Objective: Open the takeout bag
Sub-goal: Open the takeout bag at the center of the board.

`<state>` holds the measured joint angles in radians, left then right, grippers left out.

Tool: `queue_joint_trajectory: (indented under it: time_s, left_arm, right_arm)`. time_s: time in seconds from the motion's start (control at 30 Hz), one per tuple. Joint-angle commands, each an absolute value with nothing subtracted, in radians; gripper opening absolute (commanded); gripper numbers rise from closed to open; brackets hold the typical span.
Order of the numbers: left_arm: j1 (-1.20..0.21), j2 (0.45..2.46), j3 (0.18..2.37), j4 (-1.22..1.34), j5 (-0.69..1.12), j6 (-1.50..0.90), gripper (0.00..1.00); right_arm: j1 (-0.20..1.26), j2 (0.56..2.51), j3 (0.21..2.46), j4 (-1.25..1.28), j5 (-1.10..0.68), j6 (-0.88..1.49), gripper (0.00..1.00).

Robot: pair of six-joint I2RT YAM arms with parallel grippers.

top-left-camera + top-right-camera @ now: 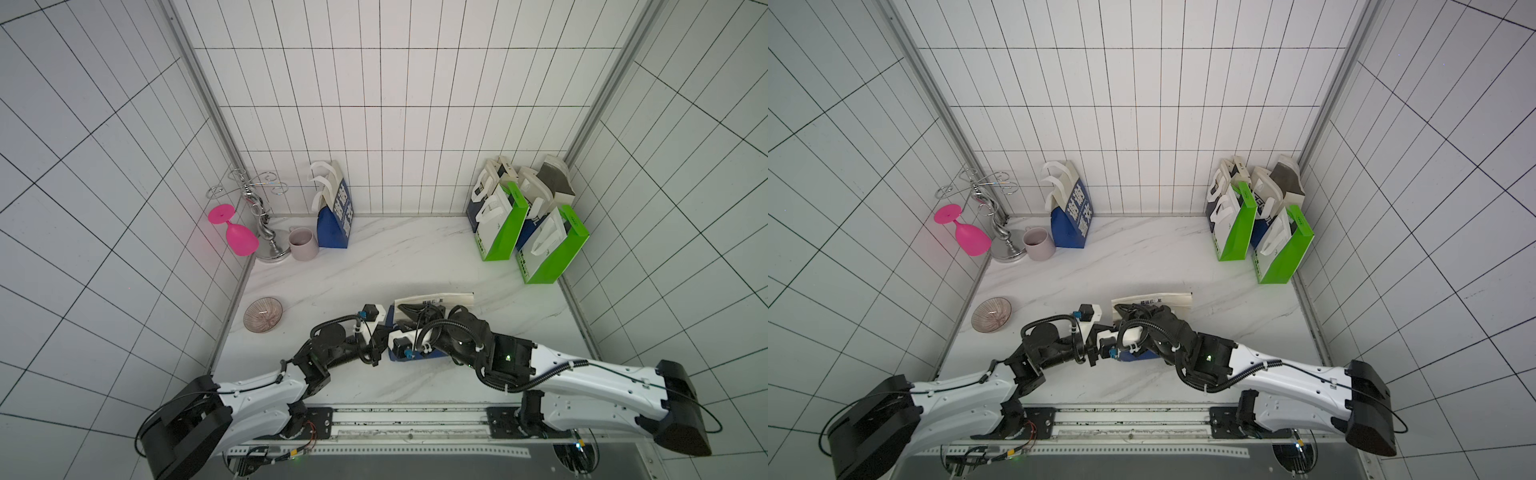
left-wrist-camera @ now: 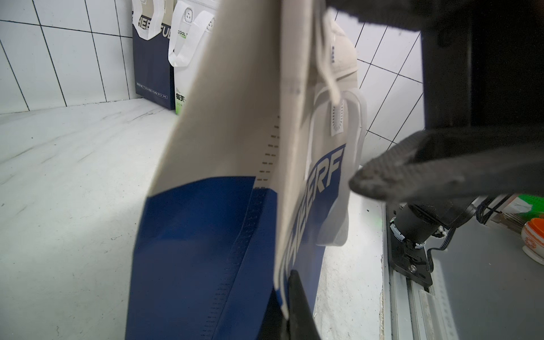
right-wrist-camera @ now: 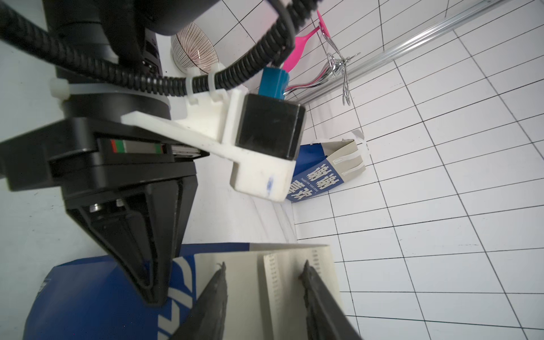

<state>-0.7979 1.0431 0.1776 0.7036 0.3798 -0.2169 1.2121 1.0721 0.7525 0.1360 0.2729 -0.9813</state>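
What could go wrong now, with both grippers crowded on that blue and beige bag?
The left gripper pinches just the edge of the takeout bag; a pull could slip or tear the paper. The right gripper is open astride the beige top, close beside the left one, so the two may collide.

Both top views look steeply down from above the robot's base over the whole tabletop [image 1: 395, 257]. The left wrist camera sits close against the takeout bag [image 2: 206, 235], facing the far right corner. The right wrist camera looks past the left end effector, close over the same bag, toward the far left corner.
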Motion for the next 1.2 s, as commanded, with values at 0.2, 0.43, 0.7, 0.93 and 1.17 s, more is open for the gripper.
queue_joint_trajectory:
  time_s: [0.2, 0.43, 0.7, 0.93, 1.17]
  left_arm:
    - [-0.802, 1.029, 0.193, 0.762, 0.410, -0.221, 0.00]
    - [-0.803, 1.006, 0.189, 0.750, 0.405, -0.215, 0.00]
    - [-0.802, 1.003, 0.189, 0.748, 0.405, -0.216, 0.00]
    - [-0.804, 1.005, 0.191, 0.749, 0.408, -0.215, 0.00]
    - [-0.805, 0.999, 0.192, 0.747, 0.407, -0.213, 0.00]
  right_arm:
    - [1.229, 1.134, 0.718, 0.255, 0.405, -1.073, 0.43]
    - [1.233, 1.162, 0.703, 0.357, 0.489, -1.113, 0.38]
    - [1.233, 1.184, 0.704, 0.379, 0.533, -1.130, 0.32]
    - [1.233, 1.200, 0.707, 0.370, 0.541, -1.121, 0.18]
    - [1.233, 1.200, 0.724, 0.366, 0.558, -1.077, 0.02]
